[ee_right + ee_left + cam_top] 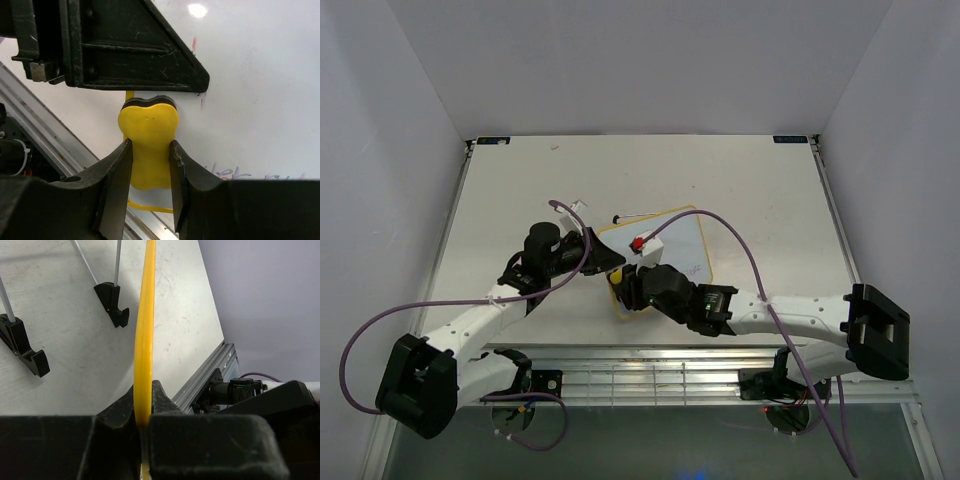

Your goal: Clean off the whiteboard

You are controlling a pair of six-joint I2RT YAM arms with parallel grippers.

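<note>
1. Nearest me, the right gripper (pixel 150 148) has its jaws drawn in part-way and pinching the waist of the yellow sponge eraser (pixel 149 122). The eraser looks pressed against the board's white face.
2. Under it is the whiteboard (pixel 675 250), held up above the middle of the table (pixel 520 180), just ahead of both wrists. Its long axis runs roughly left to right, slightly skewed, with the right end a little farther from me.
3. The relation I'm steering by is where the marks are. Faint bluish-purple writing (pixel 227 172) sits to the right of the eraser along the near part of the board, and a couple of small flecks lie farther up. I judge the next wipe should travel rightward along the long axis rather than away from me.
4. The right arm is the one placed for that stroke, as it holds the eraser beside the marks.
5. On the board's left edge, the left gripper (pixel 145 392) has its jaws almost closed, clamped on the thin yellow frame, which its camera sees edge-on. I read this as bracing. That edge is raised off the table.
6. Farthest out, the black feet of the wire stand (pixel 112 302) rest on the table, apart from the board.
</note>
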